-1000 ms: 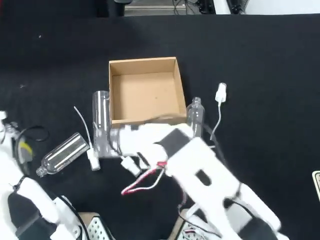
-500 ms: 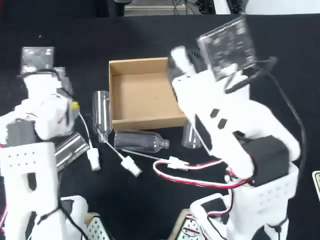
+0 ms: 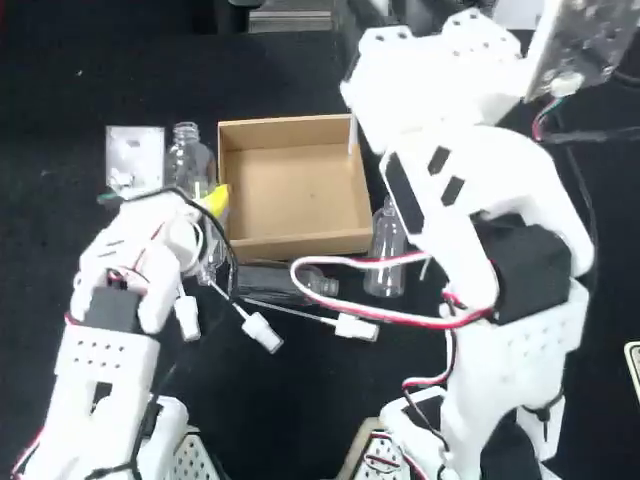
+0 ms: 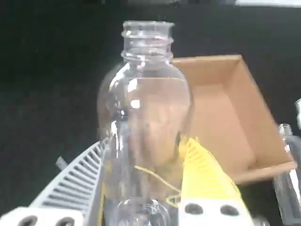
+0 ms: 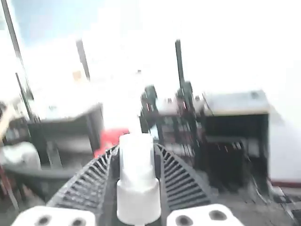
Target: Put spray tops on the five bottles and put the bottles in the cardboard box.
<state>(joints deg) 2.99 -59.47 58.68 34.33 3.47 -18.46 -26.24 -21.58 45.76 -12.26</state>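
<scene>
Closest to the arm bases, three loose white plastic spray tops with thin dip tubes lie on the black table (image 3: pixel 60 100): one (image 3: pixel 186 316) beside my left arm, one (image 3: pixel 262 333) in the middle, and one (image 3: pixel 357 326) under the red and white cable of my right arm (image 3: pixel 470 180).

Just behind them a clear plastic bottle lies on its side (image 3: pixel 285 281), neck toward the right. A second clear bottle without a cap lies on its side just off the near right corner of the open brown cardboard box (image 3: pixel 290 243).

My left gripper (image 3: pixel 195 195) is clamped on a third clear bottle (image 3: pixel 187 158). It holds that bottle tilted well over with its neck open, just beside the box's left wall. On the left wrist camera this held bottle (image 4: pixel 146 108) sits between the grey and the yellow finger (image 4: pixel 204 174) of the left gripper (image 4: pixel 141 188), with the box (image 4: pixel 256 101) behind it and the second bottle (image 4: pixel 288 181) at the edge.

No bottle is in the box.

Farthest off, my right arm is lifted high above the table. The right gripper (image 5: pixel 136 150) is closed around a white spray top (image 5: pixel 137 181), and the room shows behind it.
</scene>
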